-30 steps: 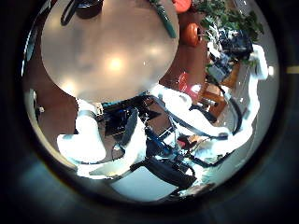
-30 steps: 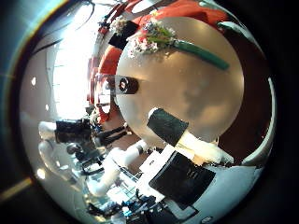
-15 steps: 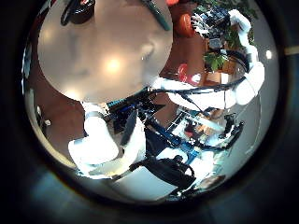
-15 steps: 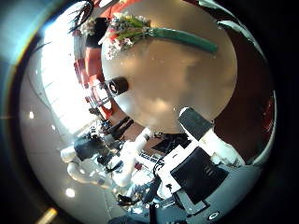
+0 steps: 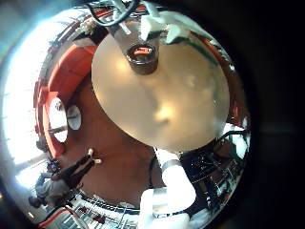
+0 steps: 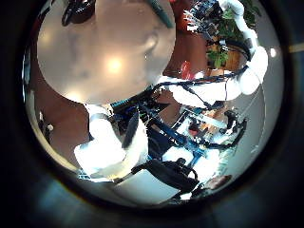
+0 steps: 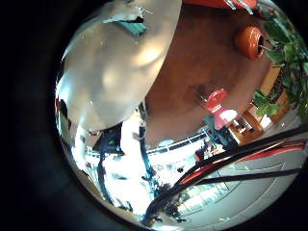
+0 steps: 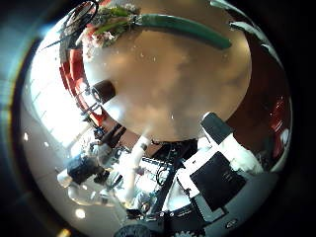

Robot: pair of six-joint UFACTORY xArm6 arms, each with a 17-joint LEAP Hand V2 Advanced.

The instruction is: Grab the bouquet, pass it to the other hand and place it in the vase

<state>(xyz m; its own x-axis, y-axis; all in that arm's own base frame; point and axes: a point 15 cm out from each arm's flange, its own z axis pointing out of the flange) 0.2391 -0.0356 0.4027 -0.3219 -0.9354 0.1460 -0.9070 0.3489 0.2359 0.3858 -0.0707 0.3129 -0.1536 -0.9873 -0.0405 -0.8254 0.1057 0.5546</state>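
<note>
Bouquet: the bouquet [image 8: 148, 22] lies flat on the round tabletop [image 8: 178, 84], near its edge, with nothing touching it.
Vase: the vase [image 5: 142, 58] stands upright near the opposite edge of the tabletop, well apart from the bouquet, and looks empty.
Right hand: the right hand [image 8: 225, 163] is above the tabletop, holding nothing; I cannot tell how its fingers are set.
Left hand: the left hand [image 6: 119, 152] is likewise off the flowers; finger state unclear.
Progress: nothing is done yet; the pick-up, the pass and the placing all remain.

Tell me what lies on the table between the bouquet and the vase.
Nothing: in the right thumb side palm view, only bare round tabletop lies between the bouquet with its long green stem and the dark cylindrical vase.
</note>
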